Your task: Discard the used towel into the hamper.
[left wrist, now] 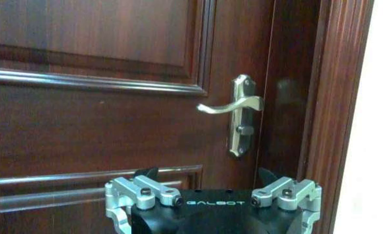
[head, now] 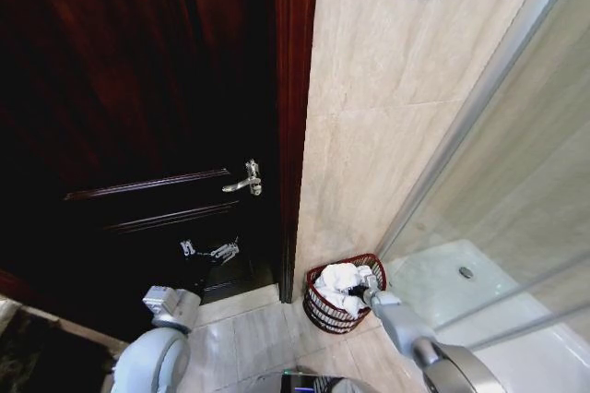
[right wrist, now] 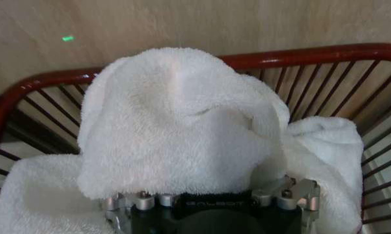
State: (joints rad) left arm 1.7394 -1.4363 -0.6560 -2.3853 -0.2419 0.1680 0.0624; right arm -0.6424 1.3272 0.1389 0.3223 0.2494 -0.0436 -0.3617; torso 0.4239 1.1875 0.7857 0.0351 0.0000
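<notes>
Fluffy white towel in the wire hamper
Left tool [left wrist: 212,204] spread wide before the dark panelled wooden door [head: 138,89], lower left; right tool [right wrist: 212,204], grip hidden, cannot tell, buried under the terry towel [head: 343,284] heaped inside the round reddish-brown openwork hamper [head: 318,308], bottom centre, against the beige tiled wall [head: 387,116]

The right arm reached forward and down, its gripper [head: 371,284] low at full stretch, white terry cloth draped over and between its jaws. The left gripper [left wrist: 212,195] was raised, jaws spread with nothing between them.
</notes>
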